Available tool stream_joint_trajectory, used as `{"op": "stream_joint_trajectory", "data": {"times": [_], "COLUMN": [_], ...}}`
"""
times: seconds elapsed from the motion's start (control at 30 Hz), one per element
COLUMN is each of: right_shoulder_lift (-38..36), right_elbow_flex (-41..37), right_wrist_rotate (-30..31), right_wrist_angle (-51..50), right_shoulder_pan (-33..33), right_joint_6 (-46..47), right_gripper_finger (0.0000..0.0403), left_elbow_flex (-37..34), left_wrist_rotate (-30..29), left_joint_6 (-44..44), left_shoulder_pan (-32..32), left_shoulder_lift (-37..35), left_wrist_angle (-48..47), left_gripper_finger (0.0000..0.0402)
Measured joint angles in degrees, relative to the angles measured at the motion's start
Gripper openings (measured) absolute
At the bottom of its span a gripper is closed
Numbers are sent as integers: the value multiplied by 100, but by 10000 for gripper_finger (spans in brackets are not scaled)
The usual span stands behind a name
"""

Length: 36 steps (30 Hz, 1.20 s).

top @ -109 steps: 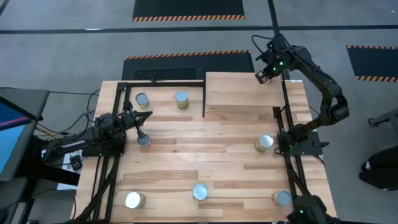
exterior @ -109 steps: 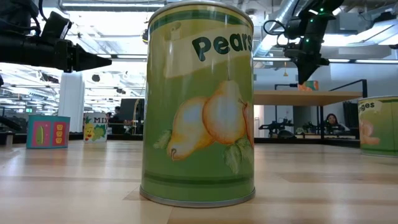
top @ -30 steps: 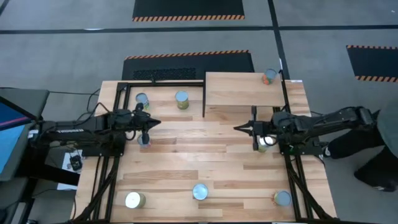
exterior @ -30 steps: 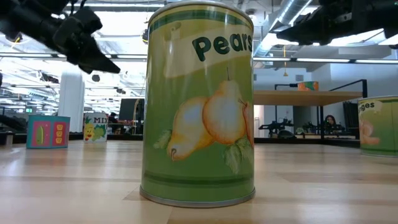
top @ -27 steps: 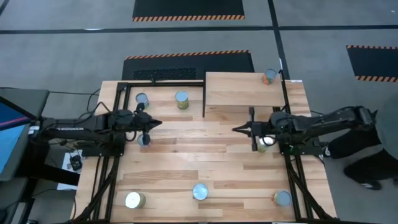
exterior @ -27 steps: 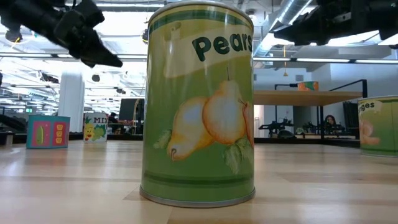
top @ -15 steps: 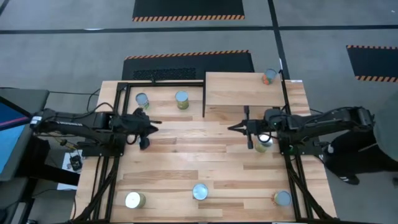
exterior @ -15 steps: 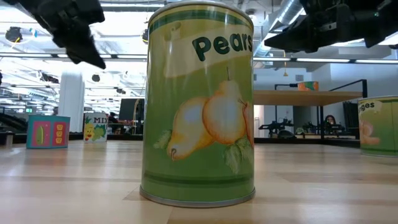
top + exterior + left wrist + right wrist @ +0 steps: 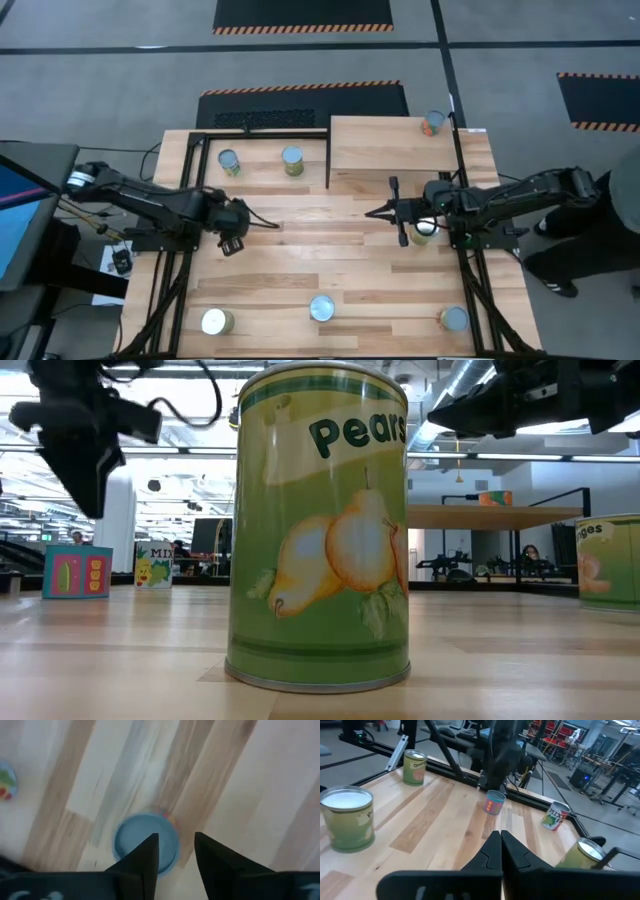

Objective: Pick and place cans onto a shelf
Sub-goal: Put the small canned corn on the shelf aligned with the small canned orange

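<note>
My left gripper (image 9: 175,836) points down, open, above a blue-lidded can (image 9: 140,840) that stands on the table's left half. It does not touch the can. In the high view the gripper (image 9: 231,242) hides this can. My right gripper (image 9: 372,212) is shut and empty, level, pointing toward the table's left, just off the near edge of the shelf (image 9: 390,145). One can (image 9: 433,122) stands on the shelf's far right corner. Another can (image 9: 424,230) stands on the table under the right arm.
Two cans (image 9: 229,161) (image 9: 292,159) stand at the far left of the table. Three more (image 9: 214,321) (image 9: 322,308) (image 9: 453,319) stand along the near edge. The pears can (image 9: 320,525) fills the low view. Bare planks lie in the table's middle.
My left gripper has tipped from level to pointing down and has swung toward the table's near edge, coming over the blue-lidded can. My right gripper has swung from the shelf's far right corner to just off its near edge, still shut.
</note>
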Motion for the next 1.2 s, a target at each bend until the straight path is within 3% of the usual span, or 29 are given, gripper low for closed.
{"op": "stream_joint_trajectory", "data": {"times": [0.3, 0.83, 1.2], "right_shoulder_lift": [-1, -1, -1], "right_elbow_flex": [0, 0, 0], "right_wrist_rotate": [132, 411, 411], "right_wrist_angle": [-2, -7, -7], "right_shoulder_pan": [315, 391, 389], "right_joint_6": [-4, 0, 0], "right_gripper_finger": [8, 8, 8], "left_elbow_flex": [0, -326, -326], "left_wrist_rotate": [-79, -76, -152], "left_joint_6": [-33, -16, 211], "left_shoulder_pan": [4, 7, 7], "left_shoulder_lift": [569, 574, 574], "left_wrist_angle": [-60, 335, 375], "left_gripper_finger": [117, 116, 62]}}
